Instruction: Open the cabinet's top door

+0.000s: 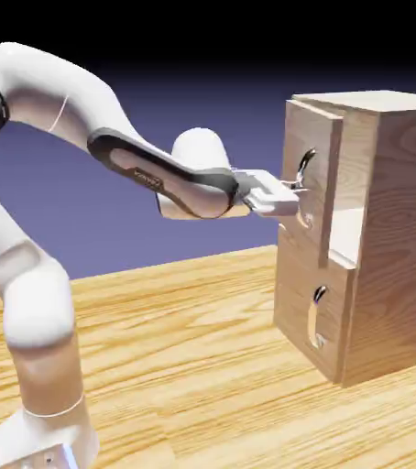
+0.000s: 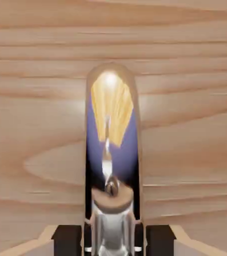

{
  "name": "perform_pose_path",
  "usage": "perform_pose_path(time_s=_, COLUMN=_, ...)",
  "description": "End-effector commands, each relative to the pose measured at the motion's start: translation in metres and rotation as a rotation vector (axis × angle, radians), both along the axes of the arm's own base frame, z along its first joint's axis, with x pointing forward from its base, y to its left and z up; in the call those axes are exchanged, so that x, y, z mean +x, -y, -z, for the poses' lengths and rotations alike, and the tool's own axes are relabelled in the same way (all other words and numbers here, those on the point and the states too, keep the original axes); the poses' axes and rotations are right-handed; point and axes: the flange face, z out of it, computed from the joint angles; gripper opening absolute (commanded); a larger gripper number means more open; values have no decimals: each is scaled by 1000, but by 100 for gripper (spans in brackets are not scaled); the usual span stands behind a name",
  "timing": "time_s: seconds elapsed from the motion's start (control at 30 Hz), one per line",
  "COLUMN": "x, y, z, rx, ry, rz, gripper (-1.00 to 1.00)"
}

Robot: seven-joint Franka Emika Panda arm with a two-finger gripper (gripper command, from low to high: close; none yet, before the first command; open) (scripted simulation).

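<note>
The light-wood cabinet (image 1: 395, 229) stands at the exterior view's right. Its top door (image 1: 292, 128) is swung a little way out from the cabinet body, with a gap showing behind it. My gripper (image 1: 296, 189) is shut on the door's curved silver bow handle (image 1: 305, 168), about at the handle's middle. In the hand view the mirror-like handle (image 2: 110, 145) runs up the middle in front of the door's wood (image 2: 185, 100). It passes between my dark fingers (image 2: 68, 240), and my gripper (image 2: 113, 242) is closed around it.
Below the top door is the shorter lower door (image 1: 296, 302) with its short silver handle (image 1: 317, 316), closed flush. The wooden table (image 1: 202, 366) runs from the cabinet to the robot's base (image 1: 38, 440) at the lower left.
</note>
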Motion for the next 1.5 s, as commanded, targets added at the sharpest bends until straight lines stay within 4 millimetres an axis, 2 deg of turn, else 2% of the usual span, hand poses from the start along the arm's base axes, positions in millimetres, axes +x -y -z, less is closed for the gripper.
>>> perform_pose_path(time_s=0.0, x=-3, y=-3, z=-1, rx=-5, ry=1, rz=16, gripper=-100)
perform_pose_path(time_s=0.5, x=-42, y=-64, z=-1, rx=-5, ry=1, rz=296, gripper=-100)
perform_pose_path(time_s=0.83, x=-62, y=-126, z=-1, rx=-5, ry=0, rz=545, gripper=-100)
perform_pose_path(time_s=1.23, x=-65, y=-204, z=-1, rx=-5, ry=-1, rz=845, gripper=-100)
perform_pose_path(time_s=1.47, x=-59, y=-236, z=-1, rx=-5, ry=-1, rz=971, gripper=-100)
